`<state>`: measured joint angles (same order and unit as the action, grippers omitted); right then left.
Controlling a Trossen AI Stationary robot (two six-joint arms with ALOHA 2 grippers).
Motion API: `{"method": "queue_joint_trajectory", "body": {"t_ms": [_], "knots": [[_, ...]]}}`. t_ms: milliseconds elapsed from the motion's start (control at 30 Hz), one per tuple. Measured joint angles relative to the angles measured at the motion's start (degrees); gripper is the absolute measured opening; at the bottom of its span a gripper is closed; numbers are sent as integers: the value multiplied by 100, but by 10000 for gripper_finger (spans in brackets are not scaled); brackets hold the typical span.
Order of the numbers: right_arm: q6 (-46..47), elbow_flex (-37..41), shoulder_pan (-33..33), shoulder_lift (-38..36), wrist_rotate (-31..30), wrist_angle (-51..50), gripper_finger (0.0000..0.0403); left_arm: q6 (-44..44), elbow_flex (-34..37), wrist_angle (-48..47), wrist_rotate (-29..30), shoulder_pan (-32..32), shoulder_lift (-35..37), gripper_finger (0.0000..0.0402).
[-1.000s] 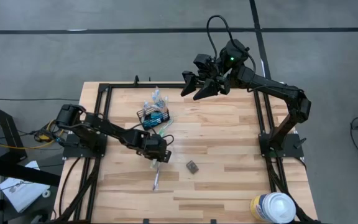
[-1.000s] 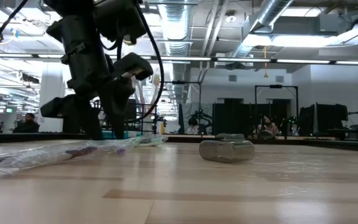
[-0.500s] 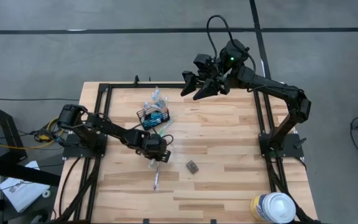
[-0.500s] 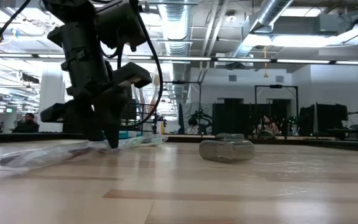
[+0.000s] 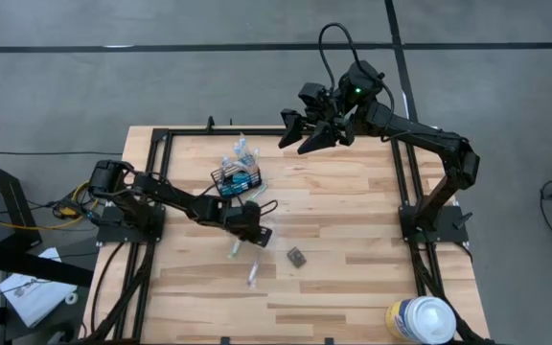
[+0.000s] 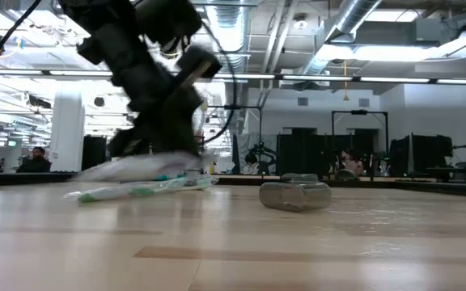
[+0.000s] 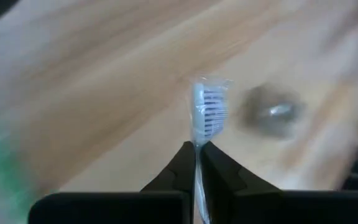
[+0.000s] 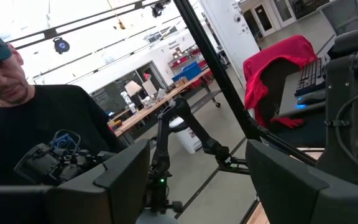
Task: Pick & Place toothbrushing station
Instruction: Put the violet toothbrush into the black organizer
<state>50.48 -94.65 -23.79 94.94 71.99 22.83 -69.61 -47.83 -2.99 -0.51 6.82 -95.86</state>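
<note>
The black mesh caddy (image 5: 236, 177) of the toothbrushing station stands at the table's far left of middle, with tubes and brushes upright in it. My left gripper (image 5: 250, 230) sits just near of it, shut on a toothbrush in a clear wrapper (image 7: 207, 112). The brush slants from the fingers toward the table's near edge (image 5: 253, 276). A second wrapped brush with green on it (image 6: 136, 192) lies on the table beside it. My right gripper (image 5: 300, 134) hangs open, high over the table's far edge. My left gripper pinches the wrapped toothbrush's shaft (image 7: 197, 163) between its two fingers, which slant down toward the table and lie along the brush. The bristle head (image 7: 207, 107) sticks out past the fingertips. Whether the brush's free end rests on the table, blur hides.
A small dark grey block (image 5: 296, 256) lies on the wood just right of the held brush. A large white round canister (image 5: 420, 318) stands at the near right corner. A person (image 8: 36, 124) shows beyond the table in the right wrist view.
My left gripper has shut on the wrapped toothbrush and swung a little toward the table's right edge, tipping as it went. The brush has swung with it: its near end has slid right, toward the grey block.
</note>
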Motion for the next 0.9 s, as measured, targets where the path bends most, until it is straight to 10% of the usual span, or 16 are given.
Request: {"method": "queue_joint_trajectory", "body": {"t_ms": [400,900], "knots": [[-142,0,0,-2,-24,-4,256,1694,0,1049,1435,23,592,5],[-414,0,0,0,-284,48,256,4620,-7,1397,3071,-145,3120,5]]}}
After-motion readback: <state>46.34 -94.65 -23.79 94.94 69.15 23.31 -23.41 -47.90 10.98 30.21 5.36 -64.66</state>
